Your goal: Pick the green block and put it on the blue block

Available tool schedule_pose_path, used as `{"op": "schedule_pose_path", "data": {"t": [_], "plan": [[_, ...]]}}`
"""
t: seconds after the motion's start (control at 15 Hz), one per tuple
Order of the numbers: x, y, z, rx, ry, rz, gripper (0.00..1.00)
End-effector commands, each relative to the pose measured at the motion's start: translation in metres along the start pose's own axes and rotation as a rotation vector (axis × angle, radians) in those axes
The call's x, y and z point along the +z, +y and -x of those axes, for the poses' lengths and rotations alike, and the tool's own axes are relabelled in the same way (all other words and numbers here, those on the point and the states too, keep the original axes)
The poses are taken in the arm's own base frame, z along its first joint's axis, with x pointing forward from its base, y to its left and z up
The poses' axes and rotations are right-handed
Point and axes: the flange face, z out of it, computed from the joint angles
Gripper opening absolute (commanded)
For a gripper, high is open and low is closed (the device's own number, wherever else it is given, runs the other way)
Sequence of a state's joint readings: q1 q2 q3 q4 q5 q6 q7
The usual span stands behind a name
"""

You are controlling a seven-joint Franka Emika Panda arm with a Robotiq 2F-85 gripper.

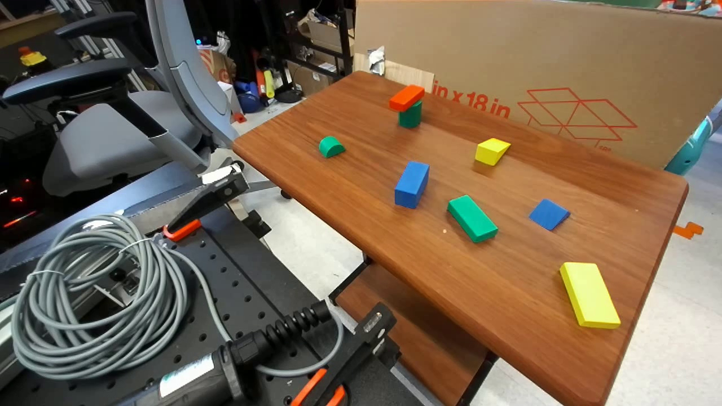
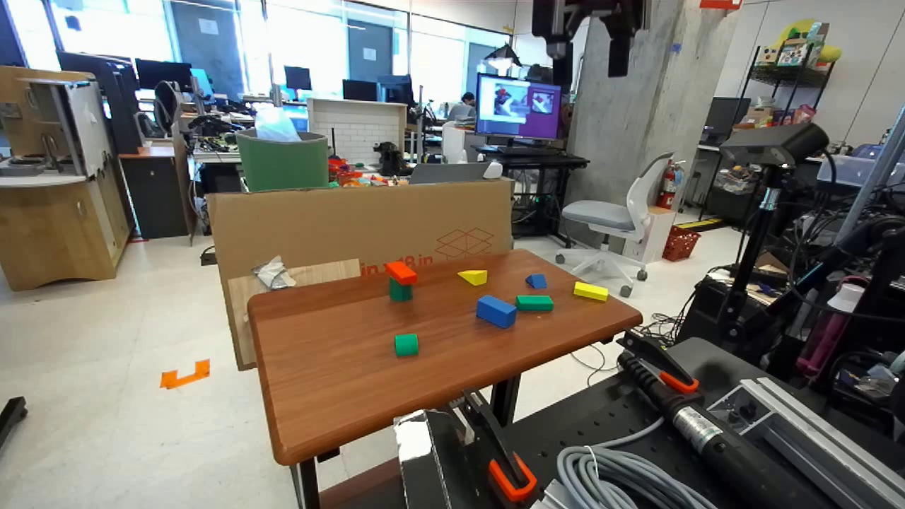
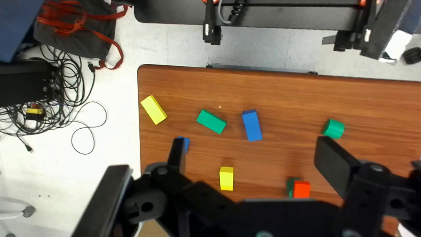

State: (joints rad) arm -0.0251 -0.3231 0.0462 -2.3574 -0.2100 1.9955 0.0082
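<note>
The green block (image 1: 472, 219) is a flat rectangular bar lying on the wooden table. It also shows in an exterior view (image 2: 534, 303) and in the wrist view (image 3: 211, 121). The blue block (image 1: 412, 185) is a chunky bar lying a short gap away from it, also seen in an exterior view (image 2: 496, 311) and in the wrist view (image 3: 252, 125). Nothing lies on either block. My gripper (image 3: 250, 148) is wide open and empty, high above the table. It also shows at the top of an exterior view (image 2: 591, 60).
On the table (image 1: 338, 113) are a yellow bar (image 1: 590, 295), a small blue wedge (image 1: 549, 214), a yellow wedge (image 1: 492, 151) and a green half-round piece (image 1: 331, 146). An orange-red block (image 1: 406, 98) rests on a green cylinder (image 1: 410, 115). A cardboard sheet (image 1: 507, 67) stands behind the table.
</note>
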Motion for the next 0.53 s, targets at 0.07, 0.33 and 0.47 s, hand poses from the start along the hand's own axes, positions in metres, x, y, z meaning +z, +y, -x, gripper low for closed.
{"op": "schedule_pose_path", "data": {"t": [0.07, 0.33, 0.47], "plan": [[0.055, 0.041, -0.018, -0.243, -0.023, 0.031, 1.0], [0.107, 0.069, -0.046, -0.397, -0.023, 0.089, 1.0], [0.135, 0.077, -0.064, -0.45, -0.026, 0.103, 1.0]]}}
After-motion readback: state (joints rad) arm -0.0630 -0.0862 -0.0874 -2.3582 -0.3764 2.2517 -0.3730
